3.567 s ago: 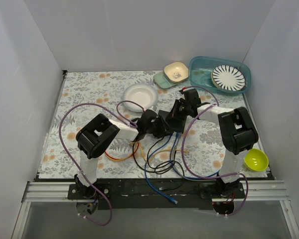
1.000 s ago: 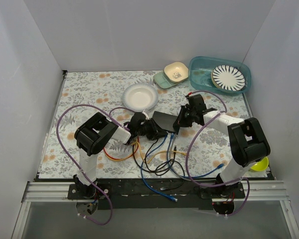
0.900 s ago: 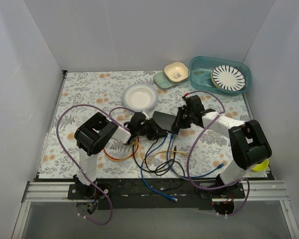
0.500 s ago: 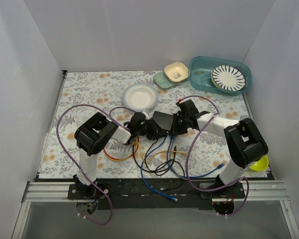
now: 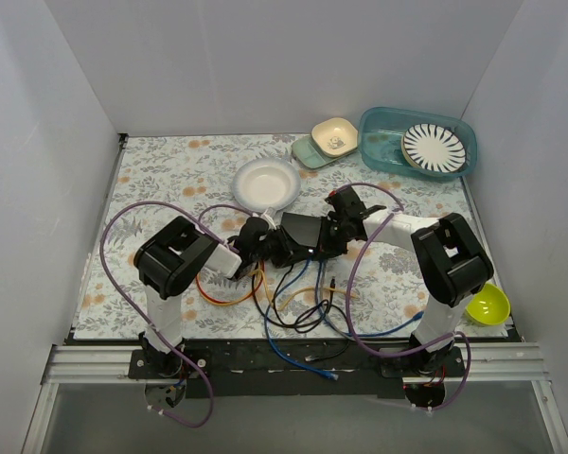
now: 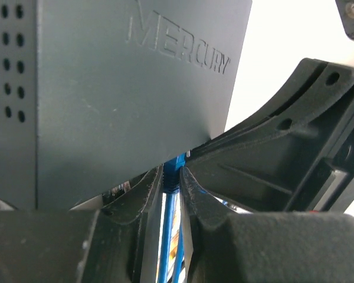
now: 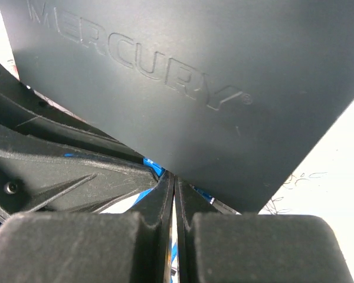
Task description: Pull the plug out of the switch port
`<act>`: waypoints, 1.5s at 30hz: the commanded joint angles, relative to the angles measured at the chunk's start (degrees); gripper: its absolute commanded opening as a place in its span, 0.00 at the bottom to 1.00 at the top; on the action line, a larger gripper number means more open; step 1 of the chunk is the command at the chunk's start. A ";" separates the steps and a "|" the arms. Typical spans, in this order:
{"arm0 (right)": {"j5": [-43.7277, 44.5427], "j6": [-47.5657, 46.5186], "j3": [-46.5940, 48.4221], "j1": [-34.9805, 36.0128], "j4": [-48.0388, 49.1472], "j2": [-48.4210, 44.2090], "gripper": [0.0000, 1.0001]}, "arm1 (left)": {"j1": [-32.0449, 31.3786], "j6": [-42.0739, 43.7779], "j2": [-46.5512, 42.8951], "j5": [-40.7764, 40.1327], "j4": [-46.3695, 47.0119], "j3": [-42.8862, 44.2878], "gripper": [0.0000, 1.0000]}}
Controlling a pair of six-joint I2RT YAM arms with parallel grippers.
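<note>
The switch (image 5: 301,232) is a flat matte-black box marked MERCURY, lying mid-table between both grippers. It fills the top of the left wrist view (image 6: 118,88) and of the right wrist view (image 7: 212,76). My left gripper (image 5: 268,248) is at its near-left edge. In the left wrist view, the gripper (image 6: 171,175) is shut on a blue plug (image 6: 175,167) right under the switch's edge, with blue cable running down between the fingers. My right gripper (image 5: 334,234) is at the switch's right side. In its own view (image 7: 174,180) its fingers are pressed together with their tips against the switch's edge. The socket itself is hidden.
Blue (image 5: 282,345), black (image 5: 303,307) and orange (image 5: 229,301) cables lie tangled in front of the switch. A white bowl (image 5: 266,183) sits behind it. A teal bin (image 5: 388,142) with a striped plate (image 5: 434,147), two small dishes (image 5: 334,136) and a yellow-green bowl (image 5: 486,304) are to the right.
My right gripper has moved toward the near side and is at the switch's right edge. The switch has shifted slightly left and turned. My left gripper stays at its near-left edge.
</note>
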 commanded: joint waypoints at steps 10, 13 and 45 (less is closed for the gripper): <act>7.00 1.12 1.72 -1.50 2.84 2.57 0.05 | -0.50 5.28 -1.55 6.74 -8.53 -8.29 0.00; 6.65 1.12 1.89 -1.58 2.84 2.66 0.05 | -0.50 5.28 -3.13 6.13 -8.70 -9.00 0.00; -3.72 4.28 -23.51 -10.99 26.12 -16.07 0.49 | 6.01 15.30 2.40 3.04 -35.77 31.51 0.44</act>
